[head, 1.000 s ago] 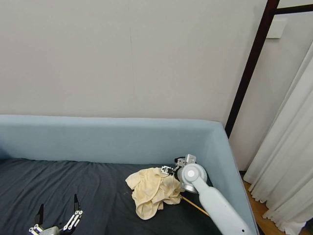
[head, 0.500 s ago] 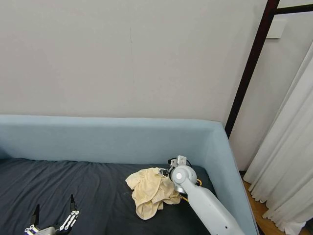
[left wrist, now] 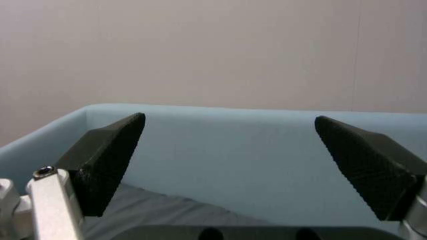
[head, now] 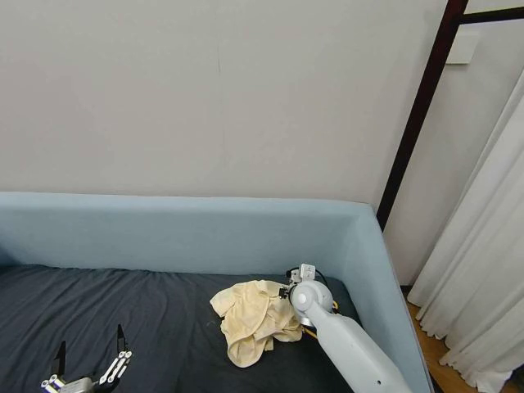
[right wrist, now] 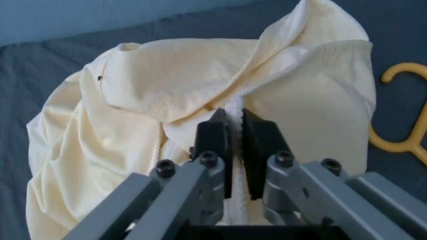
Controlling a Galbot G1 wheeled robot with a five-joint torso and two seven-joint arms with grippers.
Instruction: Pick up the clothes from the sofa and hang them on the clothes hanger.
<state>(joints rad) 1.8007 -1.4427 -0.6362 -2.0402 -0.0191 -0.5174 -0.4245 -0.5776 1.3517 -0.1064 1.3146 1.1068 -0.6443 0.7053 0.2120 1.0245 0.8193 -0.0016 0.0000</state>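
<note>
A crumpled pale yellow garment (head: 254, 318) lies on the dark seat of the light blue sofa (head: 188, 233), toward its right end. My right gripper (head: 288, 288) is at the garment's right edge. In the right wrist view the gripper (right wrist: 234, 116) is shut, pinching a fold of the yellow garment (right wrist: 147, 100). A yellow hanger (right wrist: 405, 131) lies on the seat beside the cloth, partly hidden. My left gripper (head: 90, 360) hovers high over the seat's front left, open; its black fingers (left wrist: 107, 155) stand wide apart with nothing between them.
The sofa's right armrest (head: 372, 262) rises just beyond the right arm. A dark upright pole (head: 417, 110) stands behind it, with white curtains (head: 483, 270) at far right. The dark seat cushion (head: 106, 311) stretches bare to the left of the garment.
My right arm's wrist has shifted slightly along the garment's right edge and now sits a bit lower and closer in. The left gripper shifted a little at the frame's lower edge.
</note>
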